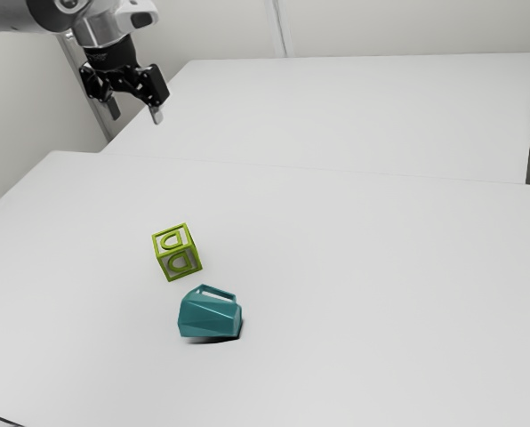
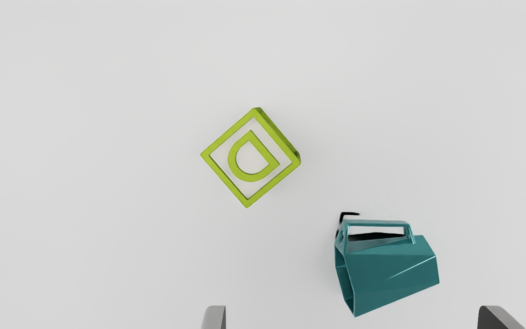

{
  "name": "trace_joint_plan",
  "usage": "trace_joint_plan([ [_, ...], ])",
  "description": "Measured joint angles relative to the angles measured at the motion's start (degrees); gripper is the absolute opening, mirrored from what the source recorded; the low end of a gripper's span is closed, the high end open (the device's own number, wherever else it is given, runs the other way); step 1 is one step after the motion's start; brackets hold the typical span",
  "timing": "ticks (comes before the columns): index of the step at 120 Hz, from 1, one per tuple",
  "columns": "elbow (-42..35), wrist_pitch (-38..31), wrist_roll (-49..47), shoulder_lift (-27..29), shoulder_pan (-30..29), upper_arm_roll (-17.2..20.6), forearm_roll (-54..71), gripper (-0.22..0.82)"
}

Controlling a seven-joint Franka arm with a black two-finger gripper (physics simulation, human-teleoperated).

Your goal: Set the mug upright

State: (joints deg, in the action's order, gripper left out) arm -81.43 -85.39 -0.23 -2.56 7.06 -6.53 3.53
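The gripper (image 1: 134, 114) hangs high above the table at the exterior view's upper left, well away from the mug. A teal faceted mug (image 1: 209, 317) lies on its side on the table, its handle toward the green block. In the wrist view the same mug (image 2: 391, 274) shows its open mouth, with the handle raised along one side. Fingertips of the gripper (image 2: 352, 317) stand wide apart, nothing held between them.
A lime-green open-frame cube (image 1: 177, 253) with a letter D on its faces sits close to the mug, apart from it; the wrist view shows the cube (image 2: 250, 178) from above. Both rest on a white table (image 1: 381, 294).
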Motion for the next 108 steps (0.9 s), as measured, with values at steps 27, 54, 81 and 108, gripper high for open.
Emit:
trace_joint_plan([
  [27,-12.78,-2.18,-0.28,9.22,0.72,-0.55,-3.57,0.6],
  [54,-38.11,-12.23,2.8,19.4,-3.32,-8.43,-18.91,0.6],
  [81,-48.32,-20.88,14.81,11.14,-9.78,-9.62,-41.33,0.6],
  [108,-56.15,-25.05,28.05,7.65,-10.03,-10.04,-54.07,0.6],
])
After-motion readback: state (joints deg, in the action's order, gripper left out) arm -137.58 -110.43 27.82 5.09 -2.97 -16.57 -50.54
